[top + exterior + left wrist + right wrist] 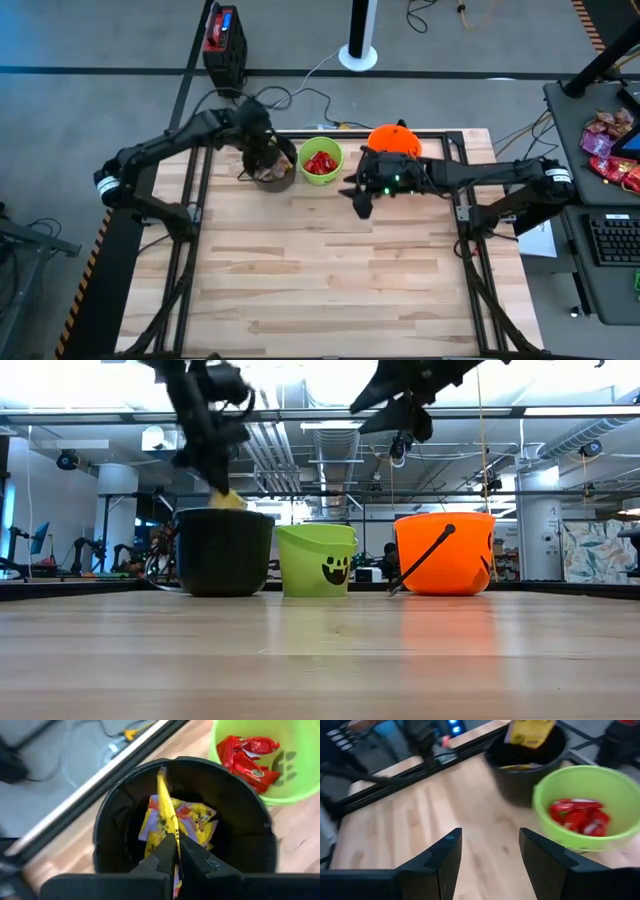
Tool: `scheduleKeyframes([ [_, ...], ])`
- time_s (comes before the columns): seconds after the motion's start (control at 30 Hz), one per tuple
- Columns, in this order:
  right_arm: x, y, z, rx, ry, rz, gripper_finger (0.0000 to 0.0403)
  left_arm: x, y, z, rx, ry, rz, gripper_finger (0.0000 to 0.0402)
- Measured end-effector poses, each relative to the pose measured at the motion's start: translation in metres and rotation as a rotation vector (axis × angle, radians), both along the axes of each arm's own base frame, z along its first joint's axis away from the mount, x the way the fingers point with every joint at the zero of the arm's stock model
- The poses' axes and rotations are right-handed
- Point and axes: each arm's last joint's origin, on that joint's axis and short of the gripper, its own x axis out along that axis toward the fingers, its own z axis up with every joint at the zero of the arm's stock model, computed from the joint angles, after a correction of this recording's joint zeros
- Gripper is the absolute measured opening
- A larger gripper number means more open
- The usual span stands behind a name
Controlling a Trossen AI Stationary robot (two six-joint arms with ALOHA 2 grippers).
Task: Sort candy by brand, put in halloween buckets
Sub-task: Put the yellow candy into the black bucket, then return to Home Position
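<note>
Three buckets stand in a row near the table's far edge: black [274,172], lime green [321,161] and orange [394,139]. My left gripper [176,851] hangs over the black bucket [185,817], shut on a yellow candy packet [167,805]; more yellow packets [200,822] lie in that bucket. Red candy bars [247,757] fill the green bucket [295,780]. My right gripper [490,855] is open and holds nothing, raised above the table just near-side of the orange bucket, right of the green one [585,805]. My left gripper pinches the yellow packet's upper edge between its two fingers, coming from above and pointing down into the black bucket. The packet hangs edge-on from the fingertips in the wrist view, lifted clear over the bucket's mouth [228,500].
The wooden tabletop [330,270] stretches bare toward the near edge. The orange bucket's thin black handle [425,555] hangs down its front. Pink and red bags [610,145] lie on a side desk to the right, off the table.
</note>
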Motion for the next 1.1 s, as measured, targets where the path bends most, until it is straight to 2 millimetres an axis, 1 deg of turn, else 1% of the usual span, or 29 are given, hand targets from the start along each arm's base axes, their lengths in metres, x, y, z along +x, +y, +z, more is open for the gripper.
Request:
scheduleKeyframes([
  [0.07, -0.001, -0.010, 0.000, 0.007, -0.001, -0.036, 0.0189, -0.008, 0.015, -0.012, -0.041, -0.042, 0.015, 0.0000],
  [0.17, -0.003, -0.020, 0.000, 0.049, -0.006, -0.086, 0.0189, -0.018, 0.023, -0.022, -0.096, -0.049, 0.027, 0.0002],
  [0.33, -0.005, -0.030, -0.001, 0.066, -0.010, -0.129, 0.0189, -0.018, 0.021, -0.026, -0.110, -0.034, -0.030, 0.0023],
  [0.5, -0.007, -0.035, -0.002, 0.081, 0.000, -0.155, 0.0189, -0.019, 0.020, -0.028, -0.112, -0.023, -0.037, 0.0043],
  [0.57, -0.007, -0.035, -0.002, 0.080, 0.005, -0.158, 0.0189, -0.020, 0.017, -0.025, -0.140, -0.049, -0.033, 0.0049],
  [0.6, -0.007, -0.035, -0.002, 0.088, 0.001, -0.163, 0.0189, -0.021, 0.012, -0.022, -0.176, -0.084, -0.057, 0.0051],
  [0.67, -0.008, -0.035, 0.000, 0.114, -0.010, -0.177, 0.0189, -0.019, -0.001, -0.011, -0.240, -0.221, -0.170, 0.0052],
  [0.73, -0.008, -0.033, 0.001, 0.175, -0.030, -0.193, 0.0189, -0.014, -0.018, 0.004, -0.244, -0.401, -0.301, 0.0052],
  [0.77, -0.007, -0.032, 0.002, 0.164, -0.044, -0.182, 0.0189, -0.010, -0.026, 0.011, -0.224, -0.479, -0.353, 0.0052],
  [0.83, -0.003, -0.026, 0.004, 0.046, -0.061, -0.070, 0.0189, -0.006, -0.041, 0.025, -0.177, -0.599, -0.410, 0.0052],
  [0.9, -0.003, -0.019, 0.003, -0.112, -0.055, 0.047, 0.0189, -0.005, -0.060, 0.035, -0.223, -0.692, -0.400, 0.0052],
  [0.93, -0.003, -0.017, 0.001, -0.166, -0.063, 0.079, 0.0189, -0.004, -0.071, 0.038, -0.221, -0.721, -0.443, 0.0052],
  [0.97, -0.003, -0.016, 0.000, -0.198, -0.090, 0.097, 0.0189, -0.005, -0.083, 0.042, -0.194, -0.741, -0.492, 0.0052],
  [1.03, -0.008, -0.017, -0.004, -0.227, -0.165, 0.118, 0.0189, -0.009, -0.109, 0.043, -0.083, -0.745, -0.488, 0.0053],
  [1.1, -0.016, -0.019, -0.010, -0.241, -0.241, 0.172, 0.0189, -0.016, -0.136, 0.041, 0.049, -0.790, -0.500, 0.0053],
])
